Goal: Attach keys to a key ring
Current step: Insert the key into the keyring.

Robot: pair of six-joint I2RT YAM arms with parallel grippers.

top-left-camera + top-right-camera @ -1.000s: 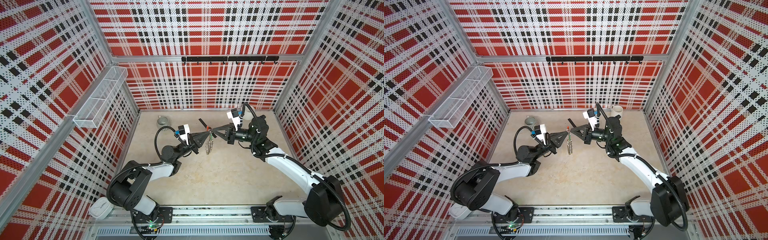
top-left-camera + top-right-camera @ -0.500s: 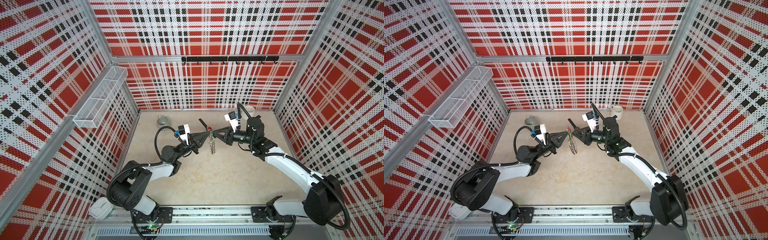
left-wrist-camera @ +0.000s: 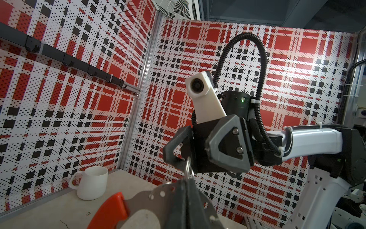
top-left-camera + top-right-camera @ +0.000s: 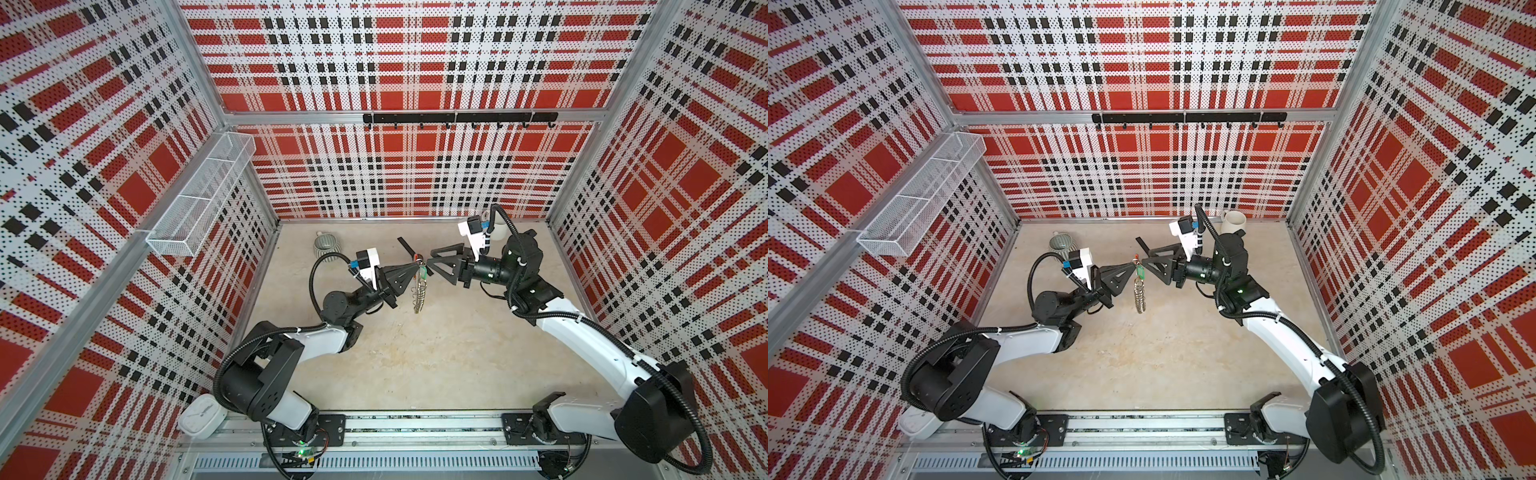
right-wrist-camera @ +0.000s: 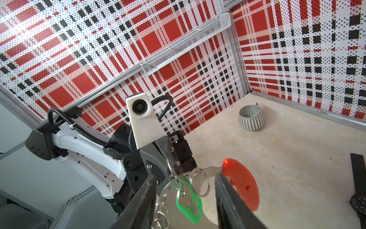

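**Key ring held aloft, green tag hanging near the grip**

The left hand [image 4: 414, 271] is clamped on the top edge of the large flat dark-grey oval key ring [image 3: 142, 205] with a red arc segment. It holds the ring clear above the surface [image 4: 436, 353], edge-on in both top views. The small translucent green plastic key tag [image 5: 188, 206] dangles by its tiny metal ring just under that grip. The right hand [image 4: 430, 257] has its jaws apart on either side of the key tag and appears to grip nothing.

Handling: the key ring looks like a thin, stiff, light plate that swings freely, so it is best pinched on the flat near the top. The key tag looks light, slick and prone to twisting, so take it by its flat body, not the wire.

Count:
- One key ring and one key tag.
- Small silver rings [image 4: 418, 297], too overlapped to count.
- One white mug [image 3: 93, 182] and one striped grey cup [image 5: 251, 118].
- One black wristwatch [image 5: 359, 204].
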